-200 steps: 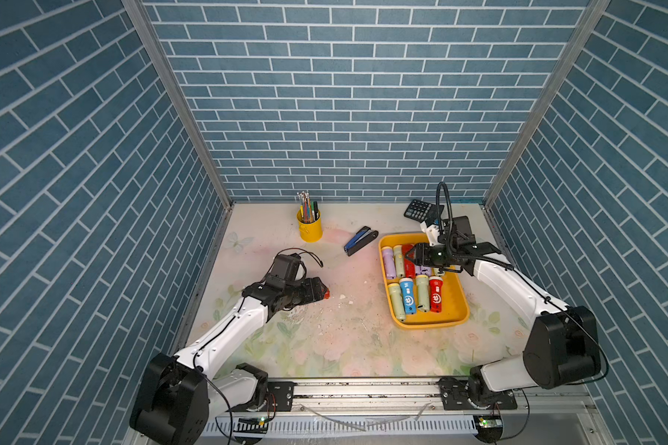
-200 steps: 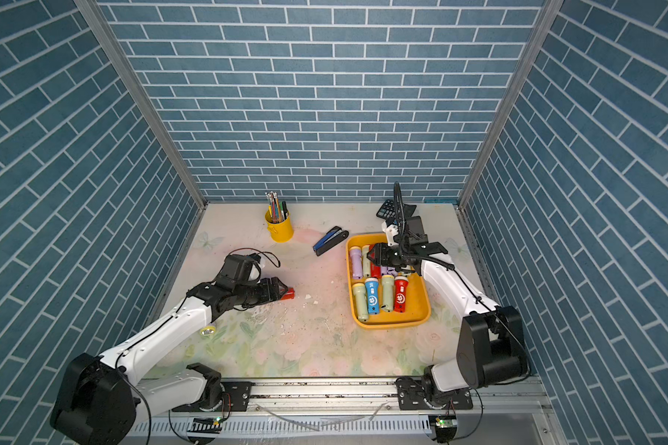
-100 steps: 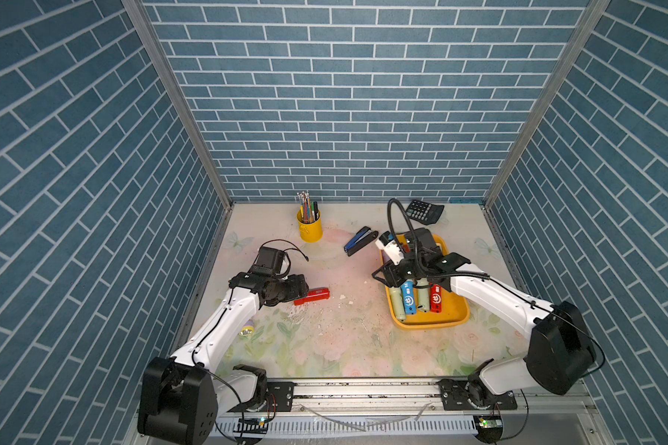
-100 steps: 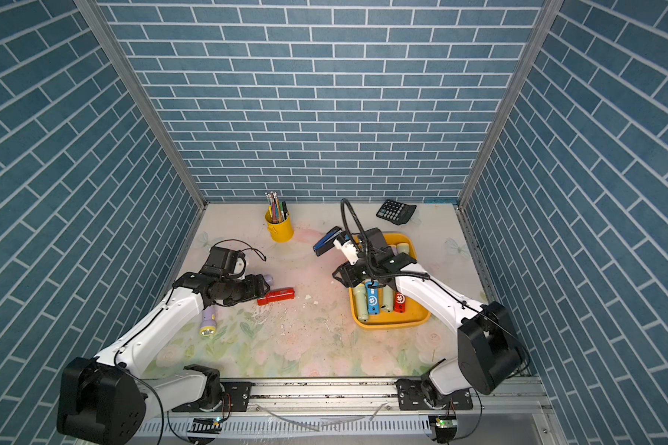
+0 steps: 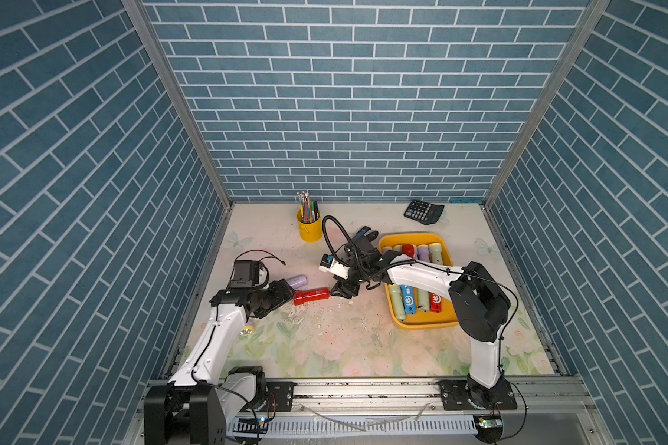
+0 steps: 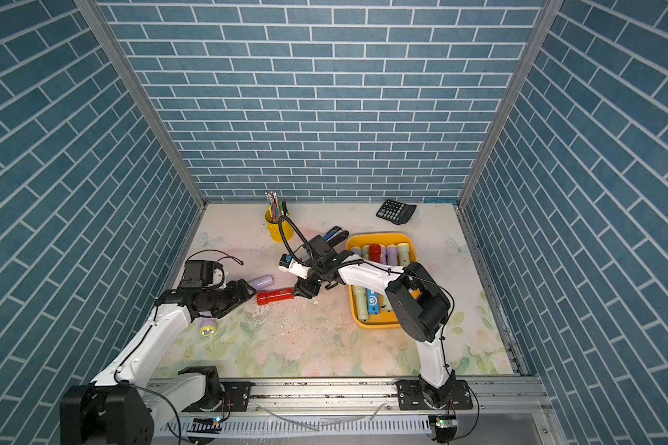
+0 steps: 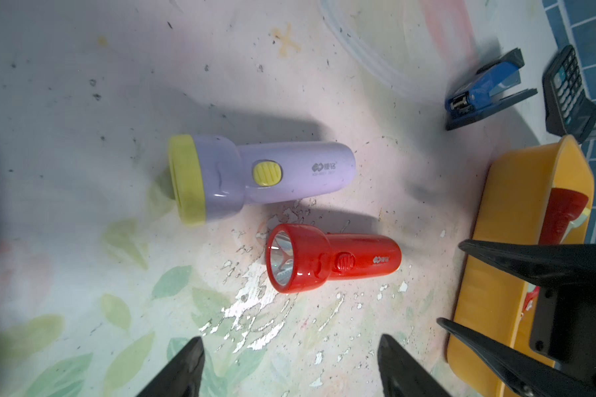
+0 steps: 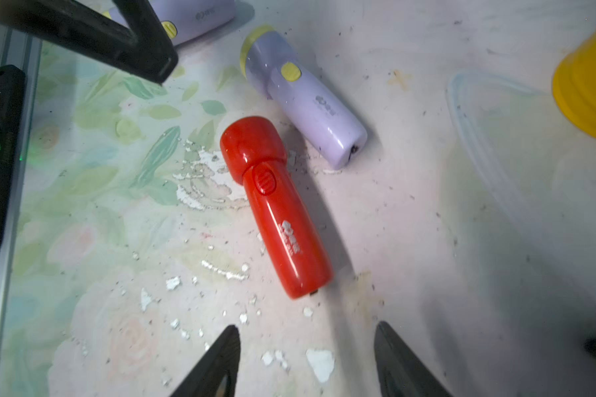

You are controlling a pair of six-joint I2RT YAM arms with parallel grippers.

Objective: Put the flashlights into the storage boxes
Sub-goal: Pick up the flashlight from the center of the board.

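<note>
I am looking at the red flashlight [image 5: 311, 296], which is lying flat on the mat left of the tray [image 5: 425, 326], with its head pointing left. The right gripper [image 5: 341, 291] is hanging just beside its tail end, and the right arm is crossing over the tray to get there. In the right wrist view the jaws are standing apart with nothing between them. The flashlight is lying just ahead of the tips, untouched.

The left gripper [image 5: 289, 292] is sitting low at the head end of the same flashlight. In the left wrist view its jaws are also standing apart and empty.

A lilac flashlight [image 5: 297, 281] is lying just on the far side of the red one, close to it but not touching. A second lilac flashlight [image 6: 207, 327] is lying partly under the left arm, at near left, with its yellow-rimmed head facing near.

The tray is holding two rows of flashlights, with lilac, red and green in the far row and green, blue and red in the near row. The cup [image 5: 310, 229], stapler [image 7: 482, 92] and calculator [image 5: 424, 211] are sitting toward the far side.
</note>
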